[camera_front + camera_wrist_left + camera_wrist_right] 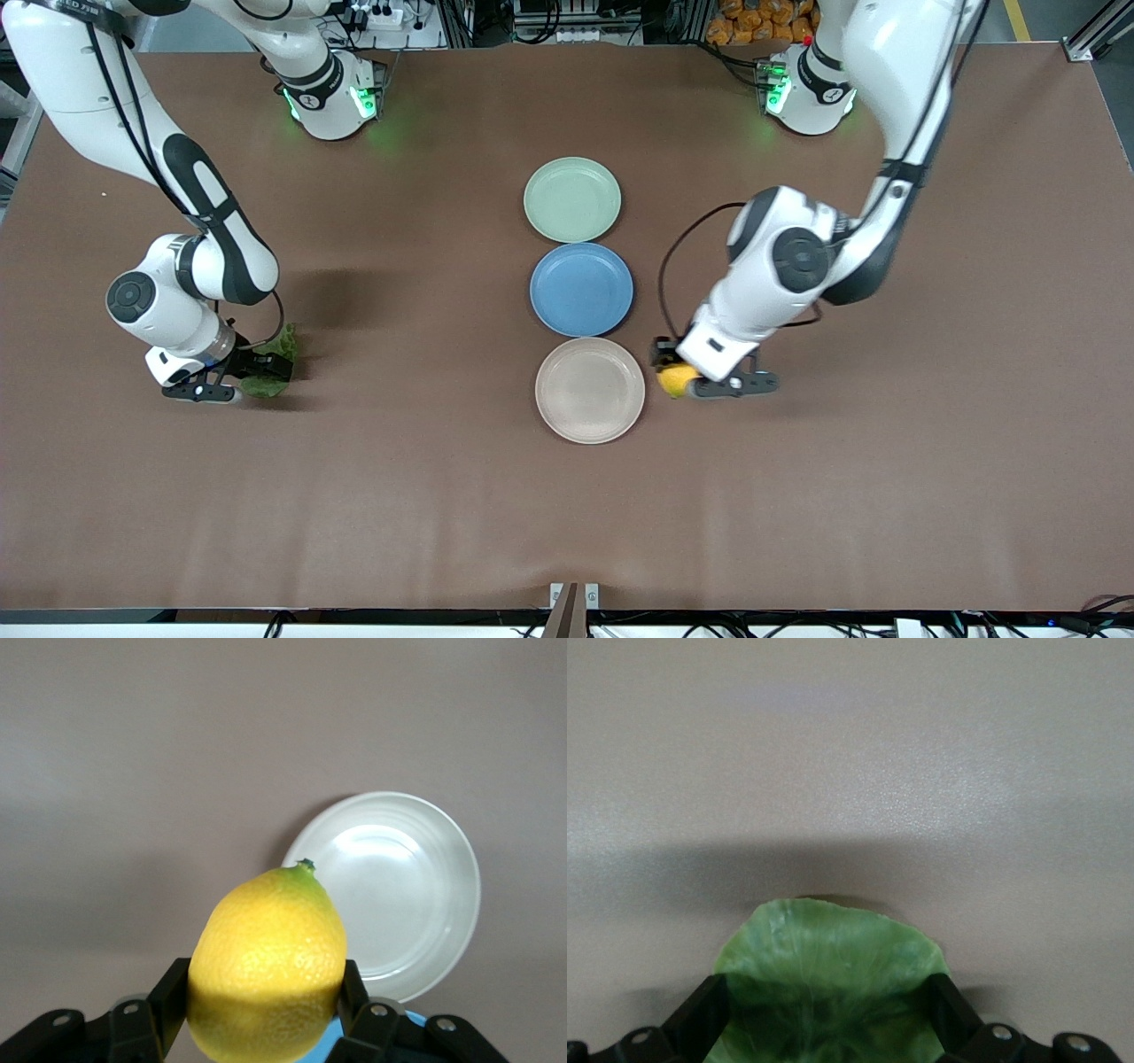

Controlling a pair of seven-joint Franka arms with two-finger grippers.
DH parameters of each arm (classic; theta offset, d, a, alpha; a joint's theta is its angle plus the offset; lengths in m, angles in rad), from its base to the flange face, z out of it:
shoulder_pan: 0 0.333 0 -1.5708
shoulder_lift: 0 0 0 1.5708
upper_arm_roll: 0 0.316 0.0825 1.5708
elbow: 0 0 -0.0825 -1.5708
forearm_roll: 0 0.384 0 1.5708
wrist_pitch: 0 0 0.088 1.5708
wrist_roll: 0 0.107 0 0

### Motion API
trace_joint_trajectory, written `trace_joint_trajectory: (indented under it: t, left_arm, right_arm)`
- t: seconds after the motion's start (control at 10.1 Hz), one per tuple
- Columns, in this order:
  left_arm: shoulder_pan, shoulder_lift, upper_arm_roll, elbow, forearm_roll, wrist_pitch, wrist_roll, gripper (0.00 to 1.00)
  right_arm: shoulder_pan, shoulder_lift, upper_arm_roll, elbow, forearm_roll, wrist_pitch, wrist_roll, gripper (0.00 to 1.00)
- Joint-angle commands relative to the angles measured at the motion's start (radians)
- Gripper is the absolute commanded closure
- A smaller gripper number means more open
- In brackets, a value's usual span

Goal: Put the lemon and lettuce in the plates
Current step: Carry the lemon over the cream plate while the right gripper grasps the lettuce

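Observation:
My left gripper [670,373] is shut on the yellow lemon [675,381] and holds it just beside the beige plate [590,390], at that plate's edge toward the left arm's end. In the left wrist view the lemon [270,966] sits between the fingers with the empty beige plate [399,895] ahead. My right gripper [266,368] is low at the table toward the right arm's end, open wide, its fingers on either side of the green lettuce [282,342]. In the right wrist view the lettuce [828,983] lies flat between the fingers. The pale green plate [572,199] is empty.
A blue plate [581,290] lies between the pale green and beige plates, the three in a row down the table's middle. Bare brown table [425,496] surrounds them. The arm bases stand at the table's edge farthest from the front camera.

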Motion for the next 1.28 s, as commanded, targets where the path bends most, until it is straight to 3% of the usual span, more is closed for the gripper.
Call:
trace_joint_trajectory:
  t: [0.0,0.1,0.2,0.3,0.49,0.59,0.79,0.89,0.99,1.09,1.18]
  left_arm:
    - [-0.065,0.086,0.012,0.052,0.015,0.103,-0.122,1.00]
    - [-0.093,0.121,0.012,0.052,0.015,0.169,-0.181,1.00]
    - [-0.116,0.146,0.022,0.052,0.017,0.229,-0.212,1.00]
    - [-0.122,0.164,0.024,0.052,0.017,0.267,-0.231,1.00]
    - [-0.128,0.193,0.024,0.052,0.017,0.283,-0.263,1.00]
    - [-0.128,0.209,0.027,0.052,0.021,0.284,-0.262,0.95]
    - [-0.127,0.230,0.036,0.047,0.076,0.285,-0.263,0.92]
    - [-0.127,0.235,0.038,0.047,0.077,0.285,-0.265,0.83]
    - [-0.122,0.235,0.038,0.047,0.078,0.283,-0.265,0.53]
    - [-0.119,0.230,0.038,0.049,0.077,0.283,-0.265,0.14]
    - [-0.118,0.226,0.042,0.049,0.080,0.283,-0.262,0.00]
  right_arm:
    - [0.002,0.020,0.003,-0.024,0.020,0.032,0.000,0.00]
    - [0.002,0.018,0.003,-0.024,0.018,0.030,0.000,0.08]
    - [0.001,0.017,0.003,-0.022,0.018,0.029,0.001,0.36]
    - [0.001,0.015,0.003,-0.022,0.020,0.024,0.001,0.55]
    - [-0.001,0.009,0.003,-0.021,0.020,0.018,0.004,0.82]
    - [-0.001,0.006,0.003,-0.019,0.021,0.016,0.006,0.95]
    - [-0.002,-0.021,0.001,-0.016,0.021,-0.012,0.006,1.00]
    - [-0.005,-0.056,0.001,-0.010,0.021,-0.092,0.006,1.00]
    - [-0.005,-0.093,0.003,-0.002,0.021,-0.167,0.008,1.00]
    - [-0.007,-0.115,0.001,0.005,0.020,-0.213,0.012,1.00]
    - [-0.007,-0.123,0.003,0.010,0.020,-0.224,0.014,1.00]
